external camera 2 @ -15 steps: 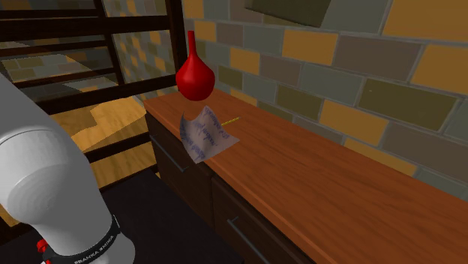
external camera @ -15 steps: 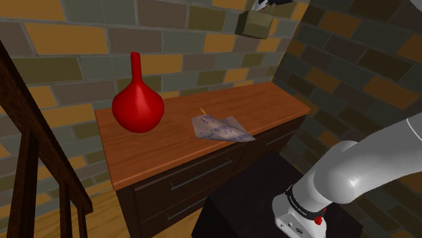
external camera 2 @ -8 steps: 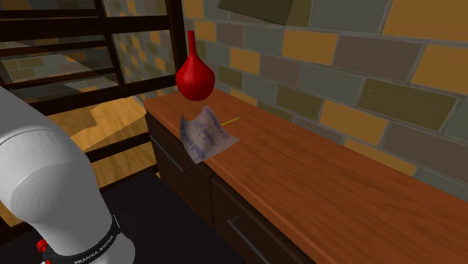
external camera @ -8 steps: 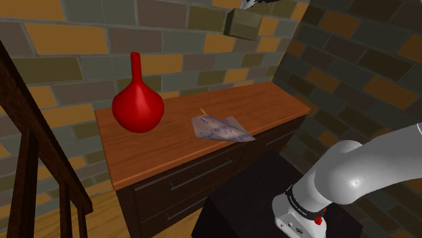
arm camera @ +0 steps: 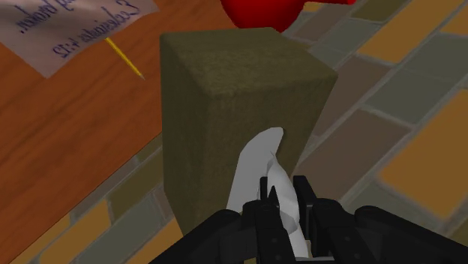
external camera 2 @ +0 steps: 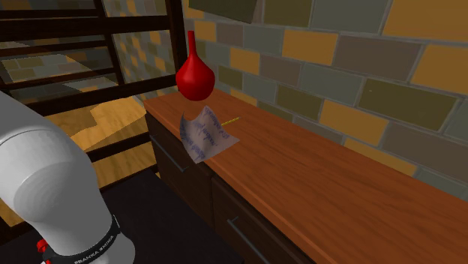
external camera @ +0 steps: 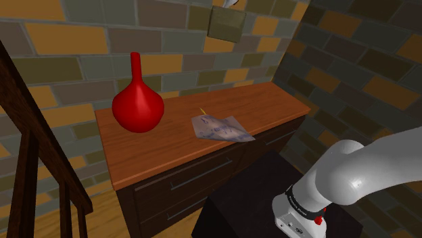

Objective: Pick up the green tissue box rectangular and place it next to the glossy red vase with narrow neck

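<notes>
An olive-green tissue box hangs in the air, and my gripper is shut on the white tissue sticking out of its top. In the shoulder view the box is high up before the brick wall, to the right of and well above the glossy red vase. In the second exterior view the box is cut off by the top edge. The vase stands on the wooden dresser top near its end. In the wrist view the vase shows just beyond the box.
A printed paper sheet lies on the dresser near its front edge, with a yellow pencil beside it. A brick wall backs the dresser. A dark stair railing stands at the shoulder view's left. The black stand is in front of the drawers.
The held tissue box has moved to the shoulder view's left along the wall, closer to above the vase. Vase, paper and pencil have stayed put.
</notes>
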